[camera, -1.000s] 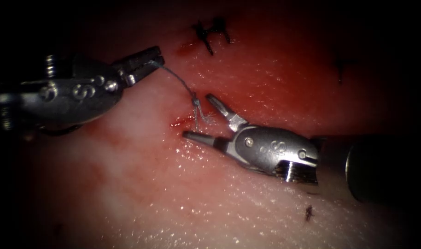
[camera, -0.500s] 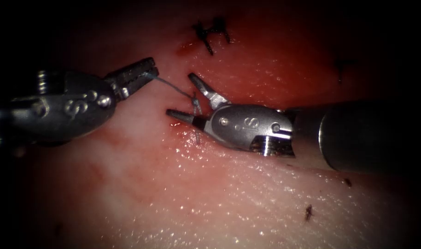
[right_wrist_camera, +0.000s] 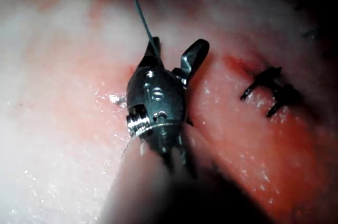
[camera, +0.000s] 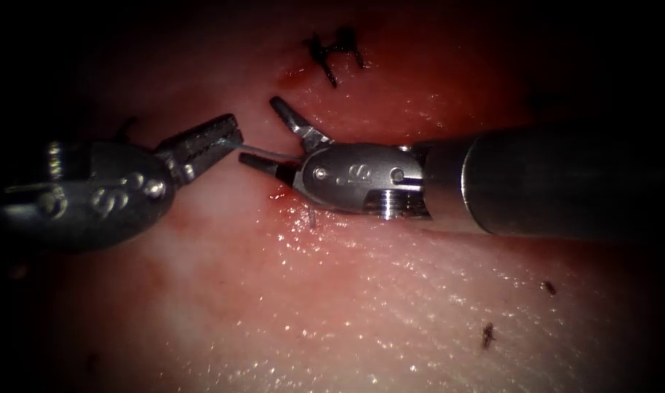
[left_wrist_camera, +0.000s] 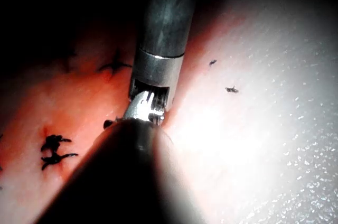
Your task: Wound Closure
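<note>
Your left tool keeps its fingers clenched on the thread, holding it taut from the cut. Your right tool has advanced, fingers spread astride that strand. Needle not observed.

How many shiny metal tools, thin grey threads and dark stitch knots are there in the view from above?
Shiny silver metal tools: 2, the left tool shut on the thread, the right tool with jaws open around it.
Thin grey thread: 1.
Dark finished stitch knots on the pink tissue: about 4.
Total: about 7.
</note>
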`<state>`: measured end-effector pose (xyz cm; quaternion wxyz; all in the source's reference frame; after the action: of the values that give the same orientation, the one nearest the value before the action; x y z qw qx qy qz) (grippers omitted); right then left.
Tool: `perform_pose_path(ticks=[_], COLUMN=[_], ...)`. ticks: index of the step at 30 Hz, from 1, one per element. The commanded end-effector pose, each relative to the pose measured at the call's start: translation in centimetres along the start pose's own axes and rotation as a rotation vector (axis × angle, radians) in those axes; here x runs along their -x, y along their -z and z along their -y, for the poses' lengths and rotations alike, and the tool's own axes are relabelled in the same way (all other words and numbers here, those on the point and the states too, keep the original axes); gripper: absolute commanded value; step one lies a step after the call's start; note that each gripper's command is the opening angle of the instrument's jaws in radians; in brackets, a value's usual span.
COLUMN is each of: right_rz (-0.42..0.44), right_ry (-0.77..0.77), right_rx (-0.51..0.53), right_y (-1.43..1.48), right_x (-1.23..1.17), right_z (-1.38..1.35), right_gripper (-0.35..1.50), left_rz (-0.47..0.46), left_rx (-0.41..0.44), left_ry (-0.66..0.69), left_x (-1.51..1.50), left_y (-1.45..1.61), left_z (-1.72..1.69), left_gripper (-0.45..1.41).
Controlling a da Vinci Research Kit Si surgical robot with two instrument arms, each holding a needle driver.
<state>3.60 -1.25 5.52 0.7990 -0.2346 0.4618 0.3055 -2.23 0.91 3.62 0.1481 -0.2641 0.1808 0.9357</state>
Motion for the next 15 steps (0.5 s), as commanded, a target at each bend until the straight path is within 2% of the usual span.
perform_pose_path(ticks=[1,3,5,6,7,8,15], right_rz=[-0.002,-0.002,-0.004,-0.004,-0.011,-0.009,-0.006], right_ry=[0.005,0.005,0.005,0.005,0.005,0.005,-0.006], right_rx=[-0.002,-0.002,-0.004,-0.004,-0.006,-0.013,0.014], right_y=[-0.06,-0.06,-0.06,-0.06,-0.06,-0.06,-0.04], right_x=[0.02,0.02,0.02,0.02,0.02,0.02,-0.06], right_z=[0.09,0.09,0.09,0.1,0.11,0.13,0.17], right_gripper=[0.99,0.96,0.76,0.52,-0.1,-0.35,-0.35], left_rz=[0.0,0.002,0.003,0.004,0.003,0.003,0.004], left_rx=[0.002,0.006,0.008,0.01,0.01,0.009,0.015], left_ry=[-0.001,-0.003,-0.005,-0.006,-0.006,-0.007,-0.015], left_x=[-0.02,-0.02,-0.01,-0.01,-0.01,-0.01,0.0], left_y=[-0.08,-0.07,-0.07,-0.07,-0.06,-0.06,-0.01], left_z=[-0.06,-0.07,-0.08,-0.09,-0.1,-0.11,-0.18], left_gripper=[-0.45,-0.45,-0.45,-0.45,-0.45,-0.45,-0.45])
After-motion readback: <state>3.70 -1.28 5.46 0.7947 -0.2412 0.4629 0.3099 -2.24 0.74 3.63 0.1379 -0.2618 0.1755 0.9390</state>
